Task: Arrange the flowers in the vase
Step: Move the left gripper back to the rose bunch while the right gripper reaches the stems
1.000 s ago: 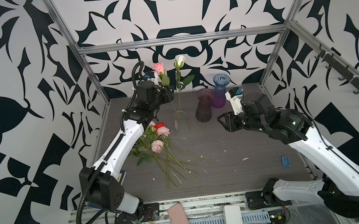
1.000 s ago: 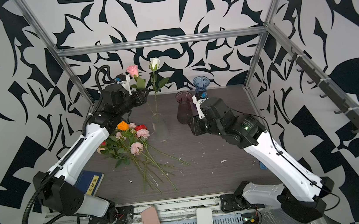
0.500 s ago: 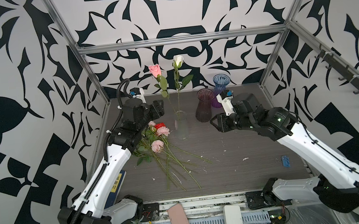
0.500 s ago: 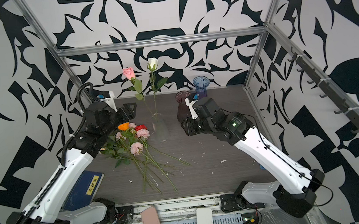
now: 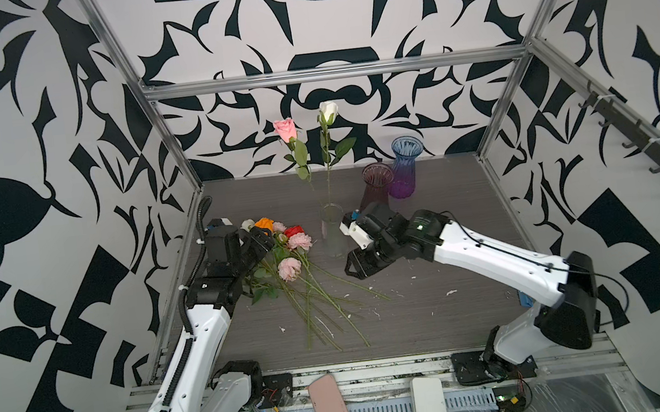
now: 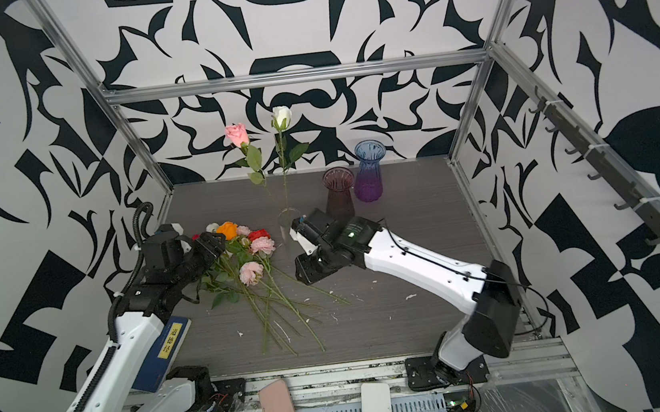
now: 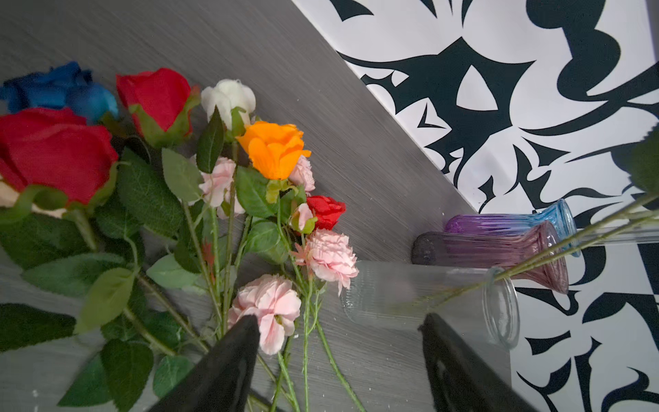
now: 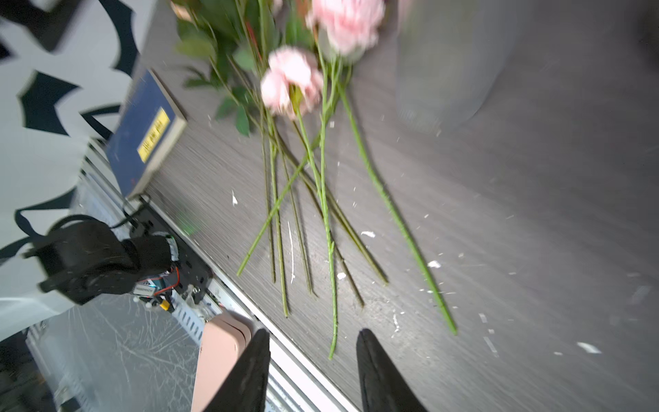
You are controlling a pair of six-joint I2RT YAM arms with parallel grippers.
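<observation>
So, the left gripper (image 7: pixel 338 317) is spread wide with nothing between its fingers (image 7: pixel 231 356). It hangs well up by the bloom end of the loose flowers (image 5: pixel 290 261) lying in a pile on the grey table (image 5: pixel 435 308). In the left wrist view one fingertip overlaps a pink ruffled bloom (image 7: pixel 267 310), but it doesn't actually touch it. In both top views that gripper sits right beside the orange rose (image 5: pixel 264 224) at the left side of the pile.

The right gripper (image 8: pixel 313 331) is roughly half open and holds nothing either. It's up off the table near the clear glass vase (image 5: pixel 333 231), aimed toward the bare green stems (image 8: pixel 322 214) that fan out toward the front edge. No stem sits between its fingers.

The clear glass vase stands upright mid-table with two flowers in it already, a pink rose (image 5: pixel 284 129) and a white rose (image 5: pixel 328 110). Just behind it, to the right, stand a purple vase (image 5: pixel 376 185) and a blue-to-purple vase (image 5: pixel 403 166), close together. A blue book (image 8: pixel 142 139) with a yellow label lies at the table's front left.
</observation>
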